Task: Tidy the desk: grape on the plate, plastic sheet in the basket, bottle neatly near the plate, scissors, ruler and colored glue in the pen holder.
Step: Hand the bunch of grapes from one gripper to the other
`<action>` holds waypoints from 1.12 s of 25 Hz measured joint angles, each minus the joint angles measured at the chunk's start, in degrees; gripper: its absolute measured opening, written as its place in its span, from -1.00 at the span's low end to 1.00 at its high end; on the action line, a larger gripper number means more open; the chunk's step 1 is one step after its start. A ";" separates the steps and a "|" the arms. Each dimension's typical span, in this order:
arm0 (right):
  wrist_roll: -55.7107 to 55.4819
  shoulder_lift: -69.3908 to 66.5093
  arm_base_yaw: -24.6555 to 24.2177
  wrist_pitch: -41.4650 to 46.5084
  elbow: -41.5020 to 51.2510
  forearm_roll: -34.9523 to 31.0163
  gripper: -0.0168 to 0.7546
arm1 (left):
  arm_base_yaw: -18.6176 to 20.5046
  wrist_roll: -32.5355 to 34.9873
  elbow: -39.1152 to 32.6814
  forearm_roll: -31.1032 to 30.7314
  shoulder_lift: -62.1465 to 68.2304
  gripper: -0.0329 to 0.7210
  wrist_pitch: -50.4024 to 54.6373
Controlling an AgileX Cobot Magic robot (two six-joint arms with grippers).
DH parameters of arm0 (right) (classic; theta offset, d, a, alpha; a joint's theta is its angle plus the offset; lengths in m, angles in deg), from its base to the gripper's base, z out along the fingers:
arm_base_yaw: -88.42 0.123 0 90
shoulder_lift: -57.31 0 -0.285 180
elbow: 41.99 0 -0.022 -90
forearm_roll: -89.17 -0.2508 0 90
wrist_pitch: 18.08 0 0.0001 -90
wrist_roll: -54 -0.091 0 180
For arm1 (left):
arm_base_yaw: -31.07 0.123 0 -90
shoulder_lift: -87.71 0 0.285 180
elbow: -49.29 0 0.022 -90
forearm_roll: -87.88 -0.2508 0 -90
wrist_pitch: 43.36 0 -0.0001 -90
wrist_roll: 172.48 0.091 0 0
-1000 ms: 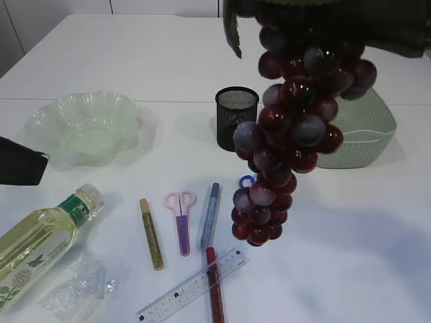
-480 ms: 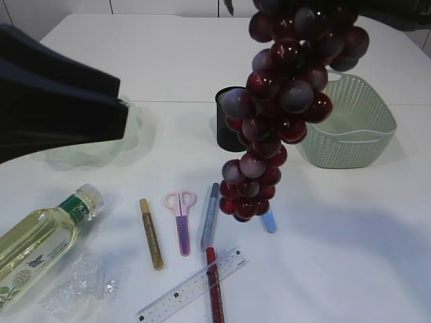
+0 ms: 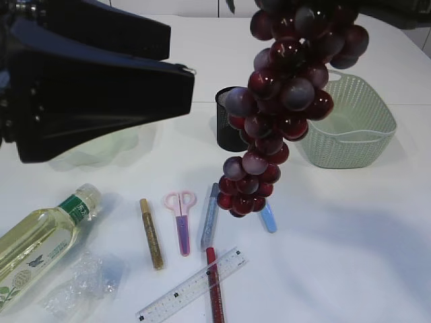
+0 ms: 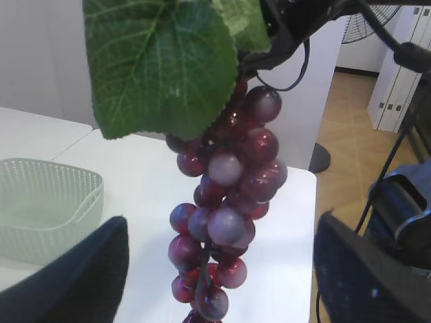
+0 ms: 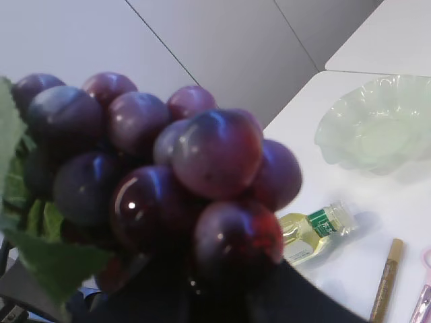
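Left hand (image 4: 219, 269) risen nearer, grape (image 3: 283, 101) hanging

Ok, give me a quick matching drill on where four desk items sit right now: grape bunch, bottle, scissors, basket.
Items:
1. grape bunch
2. bottle
3. scissors
4. basket

Places:
A. lying flat between the gold glue stick and a grey-blue one
B. back right of the table
C. hanging in the air
D. lying on its side, front left

Pairs: 1-C, 2-D, 3-A, 4-B
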 joint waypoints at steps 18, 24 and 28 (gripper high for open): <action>1.04 0.00 0.00 -1.63 0.00 0.00 -0.68 | -0.13 6.40 0.00 10.70 7.18 0.78 6.03; 1.08 0.00 0.00 -1.97 0.00 0.00 -0.68 | -0.13 6.60 0.00 11.21 7.29 0.78 5.83; 1.67 0.00 0.00 -2.19 0.00 0.00 -0.68 | -2.39 6.89 0.00 12.27 7.78 0.78 4.59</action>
